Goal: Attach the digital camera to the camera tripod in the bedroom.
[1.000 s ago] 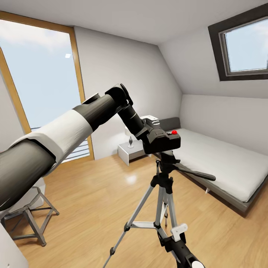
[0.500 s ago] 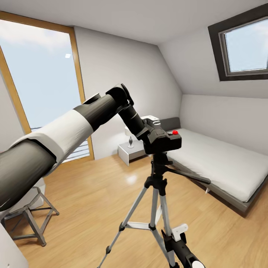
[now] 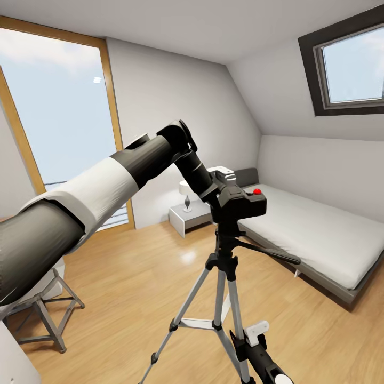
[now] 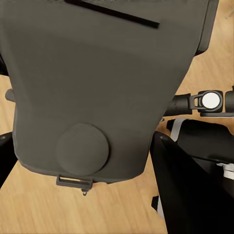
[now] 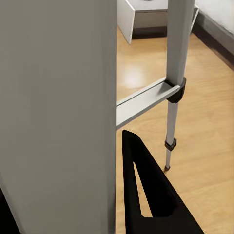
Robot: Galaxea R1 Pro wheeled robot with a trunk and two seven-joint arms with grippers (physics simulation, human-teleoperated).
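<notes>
**At frame centre: camera on the tripod head**

At the centre of the head view, the camera (image 3: 240, 204) sits atop the tripod (image 3: 224, 277), the left gripper (image 3: 226, 200) closed around it. Low in the frame, the right gripper (image 3: 255, 341) is beside a tripod leg; its opening cannot be told. The bed (image 3: 314, 234) lies at right.

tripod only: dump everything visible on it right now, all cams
The camera tripod stands upright on the light wood floor in front of the bed. Its legs are silver-grey metal with black joints, tied by grey braces to a black centre collar. A long black handle juts from its black head toward the bed. The digital camera, held by the left gripper, sits at the head. The right wrist view shows a leg, a brace and a black-tipped foot on the floor up close.
</notes>
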